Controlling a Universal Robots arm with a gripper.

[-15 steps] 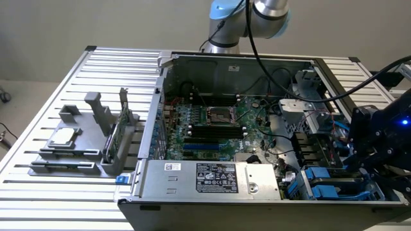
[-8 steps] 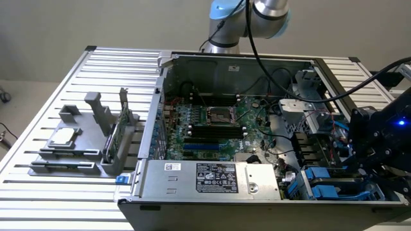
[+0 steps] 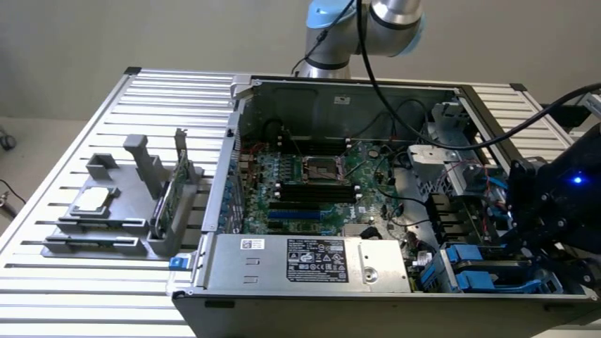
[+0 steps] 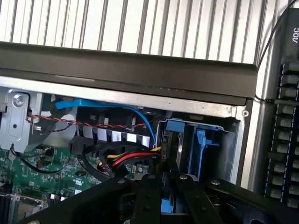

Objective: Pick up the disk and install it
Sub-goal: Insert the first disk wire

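Arm is down at the near corner of the open PC case (image 3: 324,84), on the exterior view's right. Gripper (image 3: 545,232) sits low over the drive bays there, blue LED lit on its body.

In the wrist view the gripper (image 4: 163,196) has its 2 black fingers (image 4: 148,198) drawn close together, pinching a blue-railed part between them. That reads as the disk (image 4: 166,204), mostly hidden by the fingers, so only a strip of blue shows. It stands upright at the mouth of the drive bay (image 4: 196,144), just beside a blue plastic latch (image 4: 202,140). How deep it sits in the bay, can't tell.

Red, yellow and black power leads (image 4: 126,161) run into the connector right beside the bay, with a blue data cable (image 4: 93,106) looping behind.

Elsewhere: power supply box (image 3: 310,262) at the near edge of the case, motherboard (image 3: 310,186) in the middle, grey parts holder (image 3: 131,204) with a processor chip (image 3: 94,201) on the slatted table (image 3: 112,113) at the exterior view's left.
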